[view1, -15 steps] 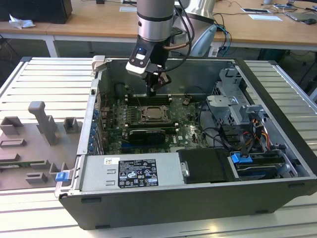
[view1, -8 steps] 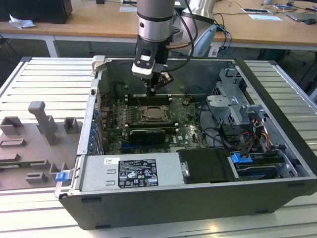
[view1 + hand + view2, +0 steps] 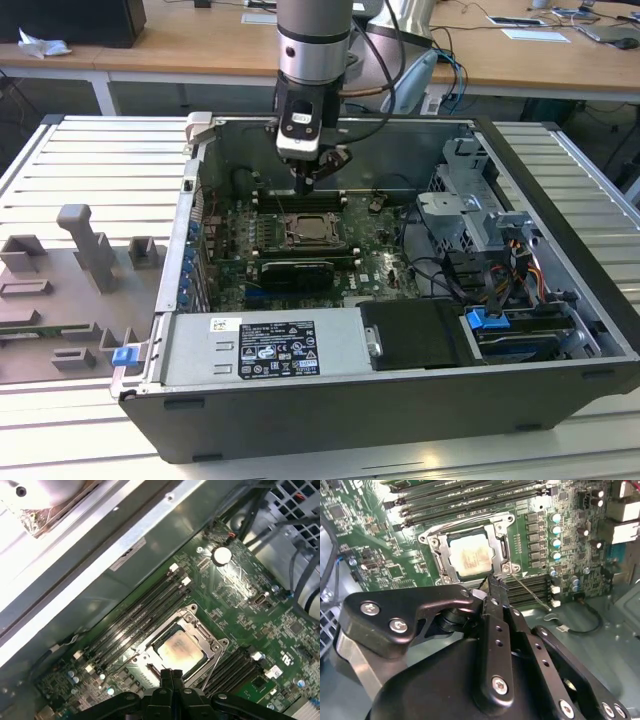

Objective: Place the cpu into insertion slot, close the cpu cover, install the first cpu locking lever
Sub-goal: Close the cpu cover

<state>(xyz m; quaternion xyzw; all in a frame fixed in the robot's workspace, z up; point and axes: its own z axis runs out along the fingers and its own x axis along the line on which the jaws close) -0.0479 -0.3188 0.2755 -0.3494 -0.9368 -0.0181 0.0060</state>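
tool [image 3: 492, 582] narrow, holding nothing | cpu [image 3: 470, 555] seated under cpu cover [image 3: 496, 540] | locking lever [image 3: 530, 594] looks thin and springy; probably best pushed near its free end

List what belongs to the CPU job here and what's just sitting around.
Job:
- cpu, lying in the insertion slot
- cpu cover, framing it
- thin locking lever
- gripper, shut, at the socket's corner

Not part of it:
- memory slots
- black card
- power supply
- drive cage
- grey fixtures
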